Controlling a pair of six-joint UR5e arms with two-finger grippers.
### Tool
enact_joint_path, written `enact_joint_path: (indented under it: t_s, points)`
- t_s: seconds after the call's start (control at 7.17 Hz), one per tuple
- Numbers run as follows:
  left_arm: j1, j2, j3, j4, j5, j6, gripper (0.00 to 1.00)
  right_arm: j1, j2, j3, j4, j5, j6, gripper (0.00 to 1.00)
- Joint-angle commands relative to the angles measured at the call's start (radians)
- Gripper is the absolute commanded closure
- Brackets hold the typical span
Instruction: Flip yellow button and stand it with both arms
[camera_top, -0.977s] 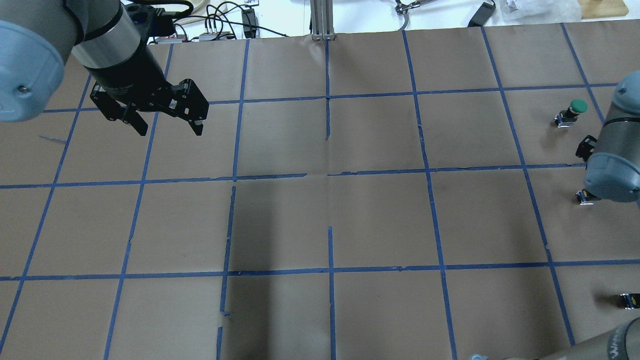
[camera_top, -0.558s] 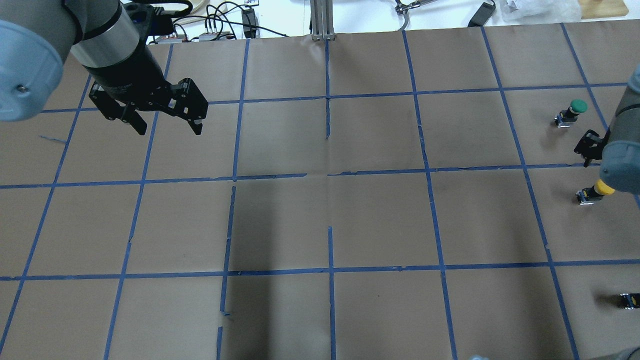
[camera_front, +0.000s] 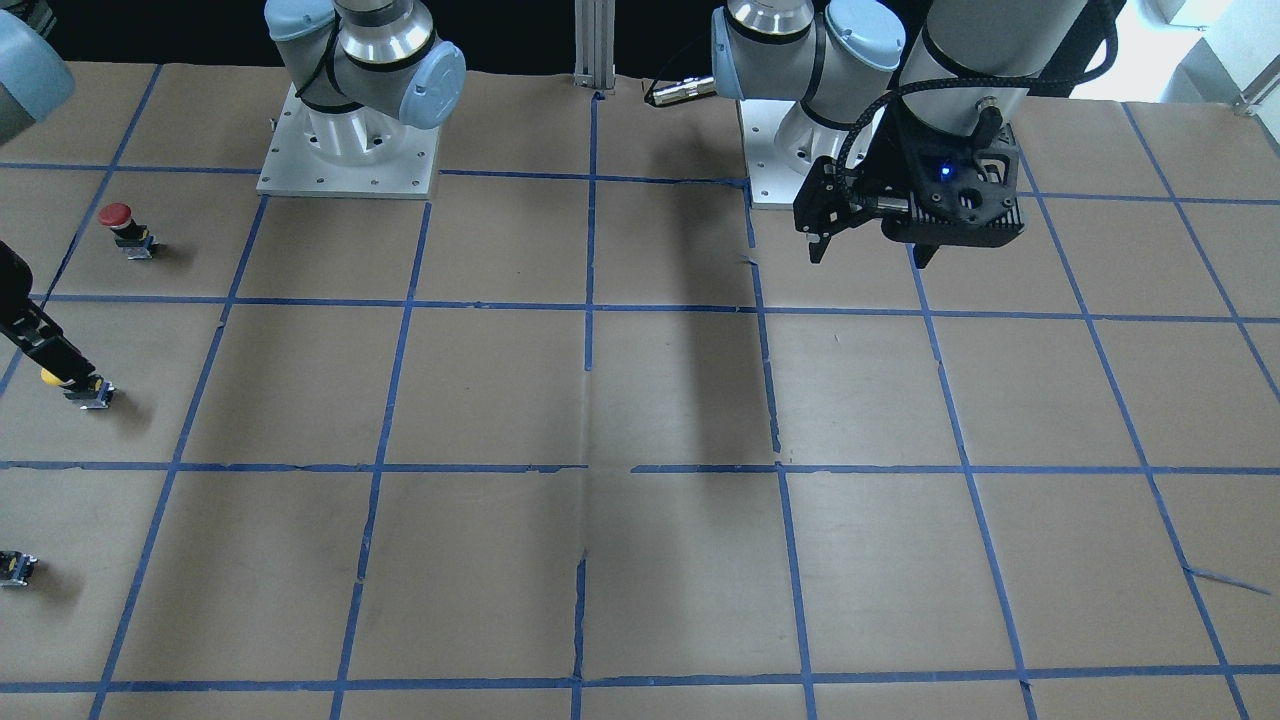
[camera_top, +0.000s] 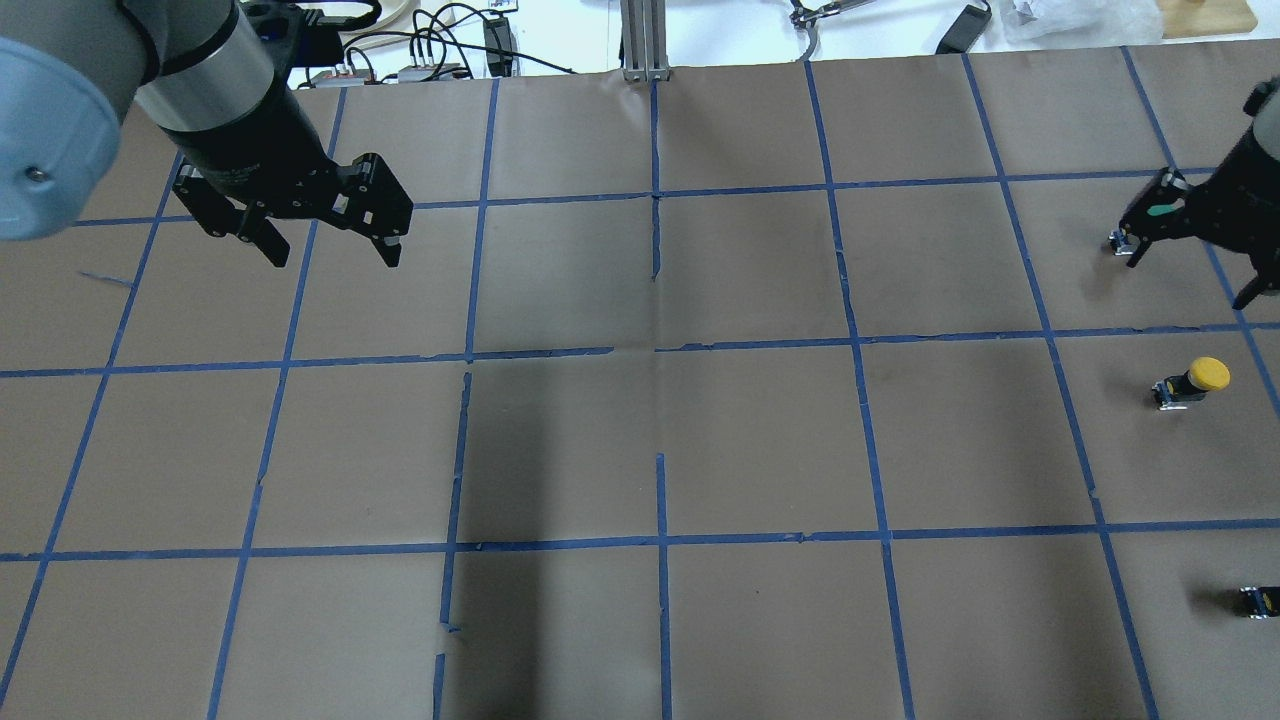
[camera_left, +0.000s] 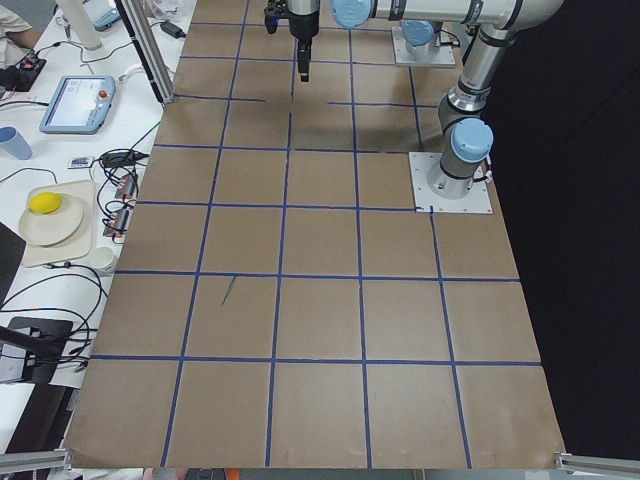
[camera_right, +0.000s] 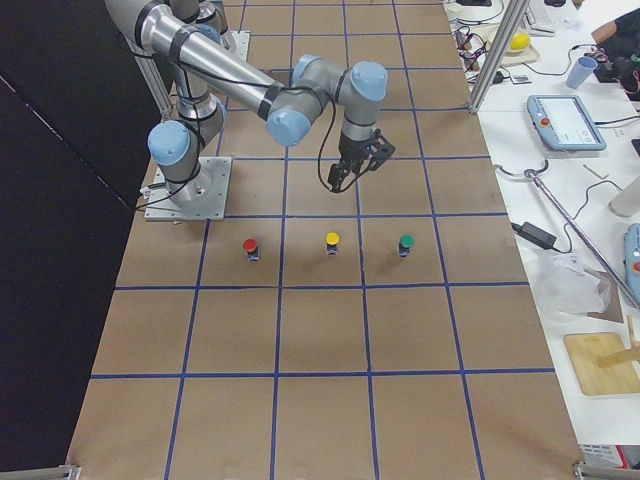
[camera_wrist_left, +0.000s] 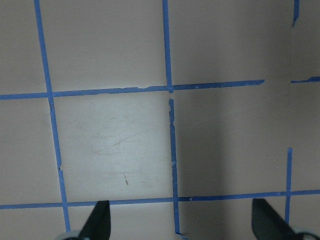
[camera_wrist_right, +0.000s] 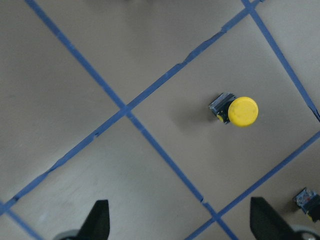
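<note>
While both pairs of jaws are held spread wide with nothing between them, the right gripper (camera_top: 1188, 275) is seen to have been drawn away from above the yellow button (camera_top: 1190, 382), which was covered a second ago and is now fully exposed. The button is stood cap up on the brown, blue-taped table (camera_top: 760, 440), near its right end and well apart from the left gripper (camera_top: 332, 255), which has barely shifted. In the overhead view a green button (camera_top: 1157, 210) is half masked by the right gripper. In the right-side view it is shown whole, lined up with the yellow one and a red button (camera_right: 250, 246) that is only partly caught overhead.
</note>
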Motion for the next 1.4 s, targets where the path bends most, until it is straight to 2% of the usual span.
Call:
enact_joint_path:
  t_s: [0.0, 0.42, 0.7, 1.26]
  points:
    - [0.000, 0.000, 0.003, 0.000, 0.001, 0.000, 0.00, 0.223, -0.071, -0.070, 0.146, 0.089, 0.013, 0.00]
    - [-0.003, -0.002, 0.010, -0.024, 0.002, 0.000, 0.00, 0.337, -0.157, -0.082, 0.244, 0.127, 0.012, 0.00]
    - [-0.012, -0.003, 0.013, -0.040, 0.001, 0.000, 0.00, 0.353, -0.168, -0.061, 0.284, 0.127, 0.013, 0.00]
    - [-0.003, -0.005, 0.015, -0.032, -0.001, 0.011, 0.00, 0.354, -0.174, -0.068, 0.285, 0.112, -0.002, 0.00]
